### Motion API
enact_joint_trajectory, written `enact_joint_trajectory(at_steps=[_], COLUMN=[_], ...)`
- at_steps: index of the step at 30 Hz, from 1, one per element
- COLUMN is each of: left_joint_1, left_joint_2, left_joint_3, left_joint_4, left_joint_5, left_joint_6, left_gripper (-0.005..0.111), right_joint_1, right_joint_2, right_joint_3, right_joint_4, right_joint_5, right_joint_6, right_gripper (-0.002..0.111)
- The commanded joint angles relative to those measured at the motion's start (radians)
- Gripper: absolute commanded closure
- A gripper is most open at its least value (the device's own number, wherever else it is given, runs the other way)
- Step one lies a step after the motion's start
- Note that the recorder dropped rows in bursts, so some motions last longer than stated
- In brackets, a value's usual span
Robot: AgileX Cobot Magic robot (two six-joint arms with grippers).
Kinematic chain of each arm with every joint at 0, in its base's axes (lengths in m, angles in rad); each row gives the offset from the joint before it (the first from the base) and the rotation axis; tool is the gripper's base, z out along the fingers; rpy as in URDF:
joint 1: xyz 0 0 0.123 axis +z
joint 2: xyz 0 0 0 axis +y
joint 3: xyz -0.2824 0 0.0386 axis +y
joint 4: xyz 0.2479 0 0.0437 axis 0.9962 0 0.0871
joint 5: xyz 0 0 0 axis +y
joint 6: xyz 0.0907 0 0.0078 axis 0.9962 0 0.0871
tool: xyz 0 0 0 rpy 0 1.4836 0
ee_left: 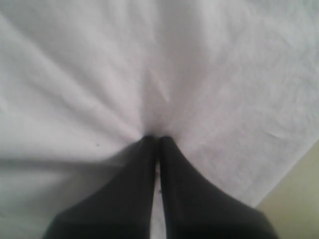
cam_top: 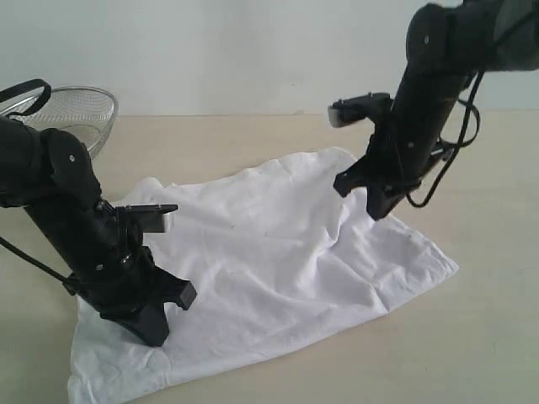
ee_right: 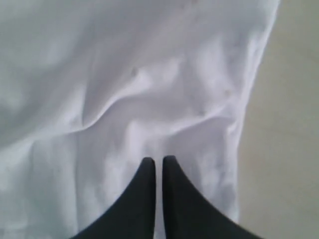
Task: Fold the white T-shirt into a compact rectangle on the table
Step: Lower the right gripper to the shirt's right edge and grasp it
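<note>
The white T-shirt lies spread and rumpled on the table, with no lettering showing. My left gripper is down on the shirt's near left corner. In the left wrist view its jaws are shut, and creases in the cloth run together at the tips, so it pinches the fabric. My right gripper hangs over the shirt's far right part. In the right wrist view it is shut just above the wrinkled cloth, and no fabric shows gathered between its tips.
A round wire-mesh basket stands at the back left behind the left arm. Bare tabletop borders the shirt's right edge, and more of it shows beside the near left corner.
</note>
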Motion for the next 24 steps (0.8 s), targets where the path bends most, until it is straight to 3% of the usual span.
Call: enact_joint_trajectory(at_steps=[1, 8, 15, 24], left_joint_1=[-0.002, -0.002, -0.002, -0.002], left_joint_2=[0.027, 0.027, 0.027, 0.027], left_joint_3=[0.017, 0.017, 0.017, 0.017], left_joint_4=[0.052, 0.052, 0.052, 0.061], left_joint_5=[-0.075, -0.094, -0.094, -0.089], left_joint_6=[-0.011, -0.011, -0.011, -0.011], left_gripper=[0.102, 0.102, 0.102, 0.102], right_joint_1=[0.021, 0.025, 0.015, -0.028], right_joint_2=[-0.016, -0.016, -0.016, -0.174], right_joint_3=[0.146, 0.254, 0.399, 0.516], right_joint_4=[0.026, -0.015, -0.327, -0.485], right_joint_5=[-0.130, -0.211, -0.177, -0.107], right_joint_6=[0.011, 0.092, 0.445, 0.591], right_gripper=[0.109, 0.109, 0.109, 0.109])
